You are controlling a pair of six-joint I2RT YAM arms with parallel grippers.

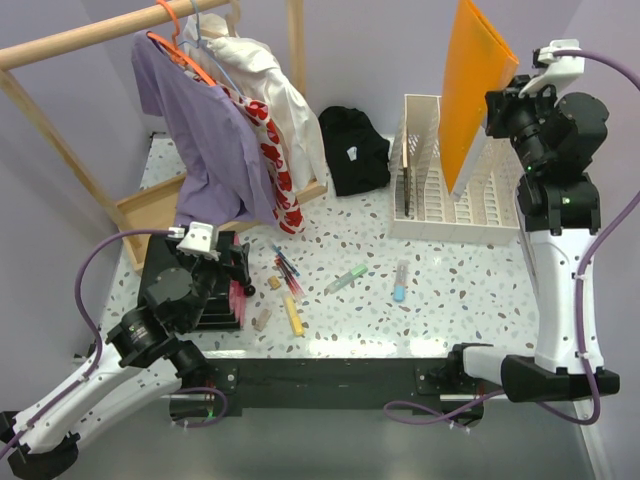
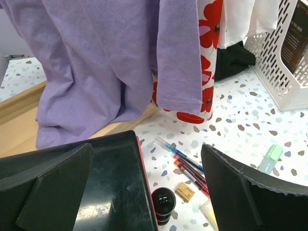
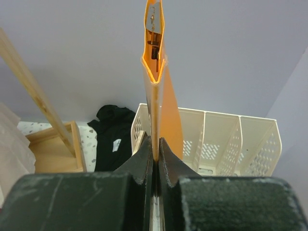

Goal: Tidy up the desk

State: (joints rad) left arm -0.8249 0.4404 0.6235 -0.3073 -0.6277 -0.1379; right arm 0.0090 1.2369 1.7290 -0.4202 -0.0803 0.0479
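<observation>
Orange flat plastic folder (image 1: pixel 478 95) is pinched tight in the right gripper (image 3: pixel 155 147), its far end at the white slotted file rack (image 1: pixel 420 150). Left gripper (image 2: pixel 167 144) hangs with jaws spread wide, empty, over the left side of the white speckled terrazzo desk (image 1: pixel 450 290).

purple shirt (image 1: pixel 210 140) hangs from wooden rack (image 1: pixel 80 40); black cloth (image 1: pixel 352 150) lies beside white file sorter (image 1: pixel 420 140).

You're looking at a staged robot-lab cell: plain lilac walls (image 1: pixel 380 40) box in a terrazzo desk (image 1: pixel 455 290) carrying a clothes rack (image 1: pixel 90 35), file sorter (image 1: pixel 470 215) and pens (image 1: pixel 285 268).
</observation>
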